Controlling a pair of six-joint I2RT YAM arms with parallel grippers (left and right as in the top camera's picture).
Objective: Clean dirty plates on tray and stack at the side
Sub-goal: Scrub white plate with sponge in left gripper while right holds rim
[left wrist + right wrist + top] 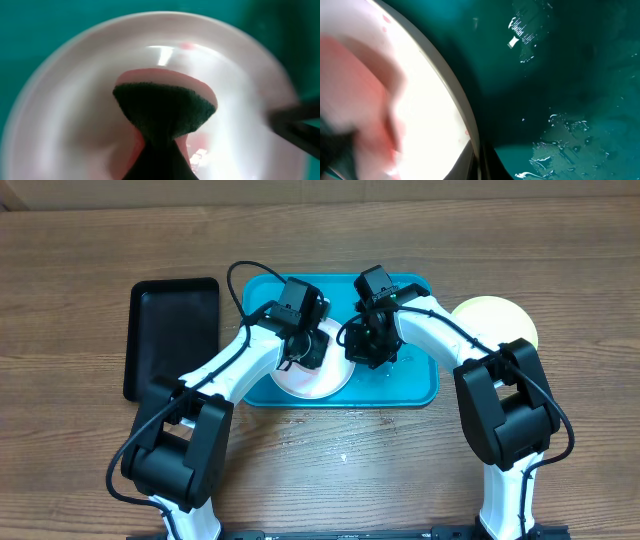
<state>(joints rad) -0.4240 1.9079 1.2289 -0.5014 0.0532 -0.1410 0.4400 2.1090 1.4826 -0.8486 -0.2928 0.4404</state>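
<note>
Fingers of the left gripper [305, 348] pinch a green-and-pink sponge [165, 107] to a narrow waist, its pad resting on the white plate [322, 385]. This plate lies in the blue tray [415, 385], toward 7 o'clock. Right gripper [368, 350]: at the plate's 3 o'clock rim; fingers shut. 1 yellow-green plate [497, 322] sits on the table [330, 470] at the tray's 3 o'clock, and 1 black tray [172, 330] at 9 o'clock.
</note>
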